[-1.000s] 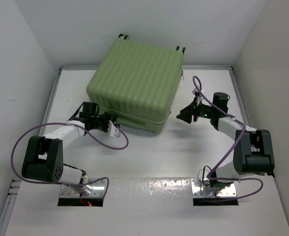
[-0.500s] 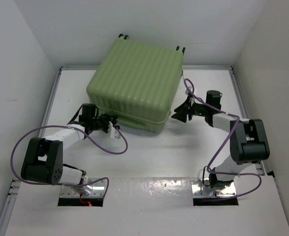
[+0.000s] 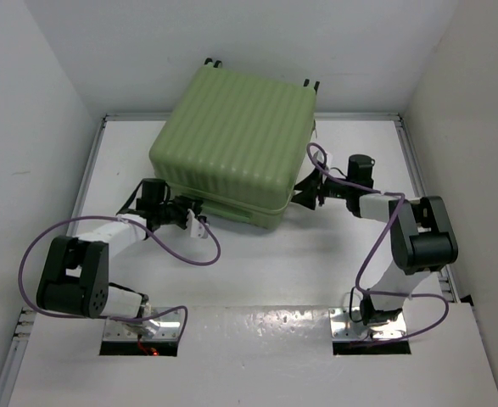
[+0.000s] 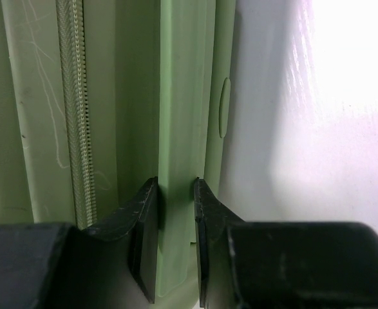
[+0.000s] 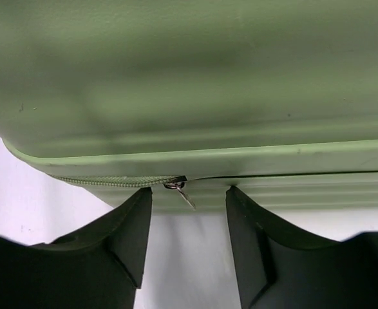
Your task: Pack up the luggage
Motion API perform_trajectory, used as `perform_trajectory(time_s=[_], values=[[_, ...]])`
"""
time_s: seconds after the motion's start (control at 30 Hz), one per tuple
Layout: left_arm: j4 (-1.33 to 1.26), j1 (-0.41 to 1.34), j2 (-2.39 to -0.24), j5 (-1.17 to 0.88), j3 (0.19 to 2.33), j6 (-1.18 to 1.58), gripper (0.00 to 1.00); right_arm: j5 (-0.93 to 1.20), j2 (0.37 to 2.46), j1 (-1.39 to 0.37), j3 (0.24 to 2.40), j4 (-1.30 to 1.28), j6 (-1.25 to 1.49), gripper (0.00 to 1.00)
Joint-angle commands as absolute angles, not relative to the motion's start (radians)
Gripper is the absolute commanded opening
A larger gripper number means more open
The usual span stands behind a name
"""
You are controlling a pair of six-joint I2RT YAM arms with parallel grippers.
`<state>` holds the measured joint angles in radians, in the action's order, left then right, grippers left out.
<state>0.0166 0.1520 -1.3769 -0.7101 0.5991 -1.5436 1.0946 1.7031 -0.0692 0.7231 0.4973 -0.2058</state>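
Observation:
The luggage (image 3: pixel 236 136) is a large pale green ribbed suitcase lying flat at the back middle of the table. My left gripper (image 3: pixel 195 212) is at its front left side. In the left wrist view the gripper (image 4: pixel 176 183) is shut on a flat green strip (image 4: pixel 179 129) of the luggage (image 4: pixel 111 77), beside the zipper teeth (image 4: pixel 73 129). My right gripper (image 3: pixel 302 197) is at the front right corner. In the right wrist view it (image 5: pixel 189 193) stands open just under the shell (image 5: pixel 189 64), with the metal zipper pull (image 5: pixel 181 191) hanging between the fingers, nearer the left one.
White walls close in the white table (image 3: pixel 257 271) on the left, right and back. Purple cables (image 3: pixel 202 250) loop off both arms. The arm bases (image 3: pixel 142 326) sit at the near edge. The luggage's black wheels (image 3: pixel 310 83) point to the back wall.
My right arm has swung left until its open jaws reach the luggage's front right corner. My left jaws have closed onto the green strip; the left arm has barely moved.

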Motion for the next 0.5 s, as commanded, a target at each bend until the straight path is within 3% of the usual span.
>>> perform_trajectory(time_s=[0.0,0.2,0.33,0.47], values=[[-0.031,0.170,-1.436,-0.666,0.614,-1.531,0.19,1.124,1.712,-0.084,0.764,0.592,-0.229,0.48],[-0.051,0.190,-1.454,-0.666,0.623,-1.520,0.13,1.134,1.713,-0.103,0.768,0.586,-0.233,0.31],[-0.069,0.212,-1.465,-0.657,0.632,-1.493,0.08,1.124,1.723,-0.115,0.769,0.603,-0.210,0.05],[-0.069,0.232,-1.485,-0.657,0.644,-1.471,0.04,1.124,1.712,-0.118,0.741,0.647,-0.189,0.00]])
